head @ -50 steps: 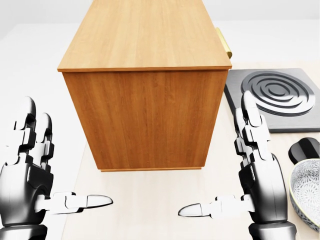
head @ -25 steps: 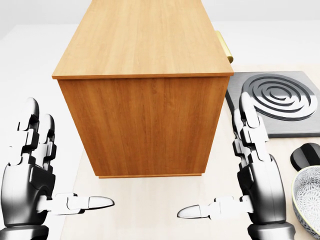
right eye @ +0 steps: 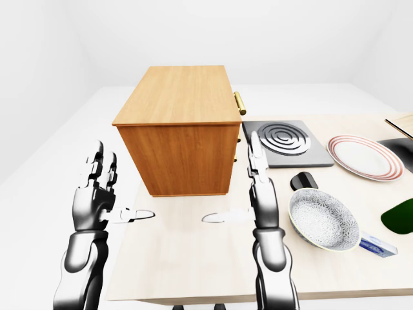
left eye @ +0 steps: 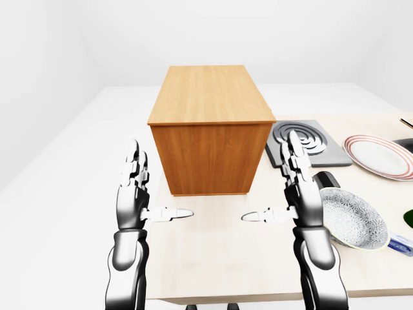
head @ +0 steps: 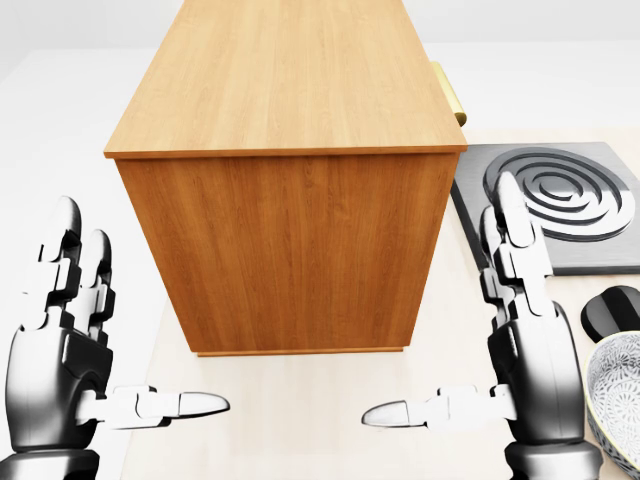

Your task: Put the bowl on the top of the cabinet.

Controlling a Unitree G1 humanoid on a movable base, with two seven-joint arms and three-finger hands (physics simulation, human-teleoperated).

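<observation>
A wooden cabinet [left eye: 210, 135] stands on the table, its bare top [head: 285, 75] facing up. The patterned grey bowl [right eye: 322, 219] sits on the table to the right of my right hand; its rim shows at the head view's bottom right [head: 618, 395]. My left hand [left eye: 145, 194] is open, fingers up and thumb pointing inward, left of the cabinet's near face. My right hand [left eye: 287, 194] is open in the same pose, between the cabinet and the bowl, not touching either. Both hands are empty.
A grey hob with ring burner [left eye: 306, 141] lies right of the cabinet. A small black object [right eye: 303, 181] sits between hob and bowl. A red-rimmed plate [left eye: 379, 155] is further right. A green object [right eye: 400, 216] and a blue-white packet [right eye: 377, 245] lie by the bowl.
My right hand has shifted a little to the right, toward the bowl. The left hand and the view have barely moved over the last half second.
</observation>
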